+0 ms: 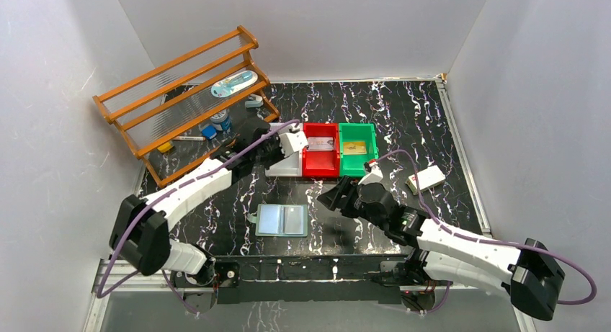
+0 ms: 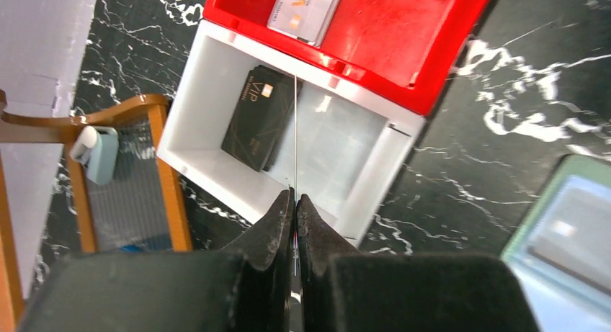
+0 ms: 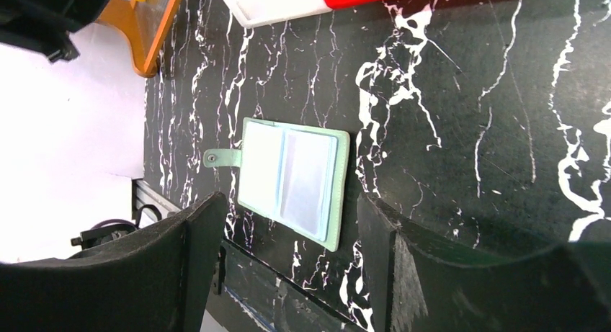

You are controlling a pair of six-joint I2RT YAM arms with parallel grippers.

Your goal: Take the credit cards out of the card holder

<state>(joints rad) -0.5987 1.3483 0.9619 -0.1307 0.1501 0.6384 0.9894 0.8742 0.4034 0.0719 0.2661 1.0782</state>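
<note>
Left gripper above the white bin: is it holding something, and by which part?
Yes. The left gripper pinches a credit card, seen edge-on as a thin line, by its near end. The right gripper is open, holding nothing.

The far left corner of the table (image 1: pixel 403 109) is taken up by the wooden rack (image 1: pixel 180 94). A row of white bin (image 1: pixel 282 169), red bin (image 1: pixel 320 173) and green bin (image 1: pixel 358 172) is set across the middle. The white bin is blocked from above by the left gripper (image 2: pixel 295 199), closed on a credit card (image 2: pixel 295 130) held edge-on. The card holder (image 1: pixel 282 220) is laid open by the near edge with bare table around it. The space just right of it is occupied by the right gripper (image 1: pixel 328 197), jaws wide. Open room is left along the far edge and around the white box (image 1: pixel 425 178).
</note>
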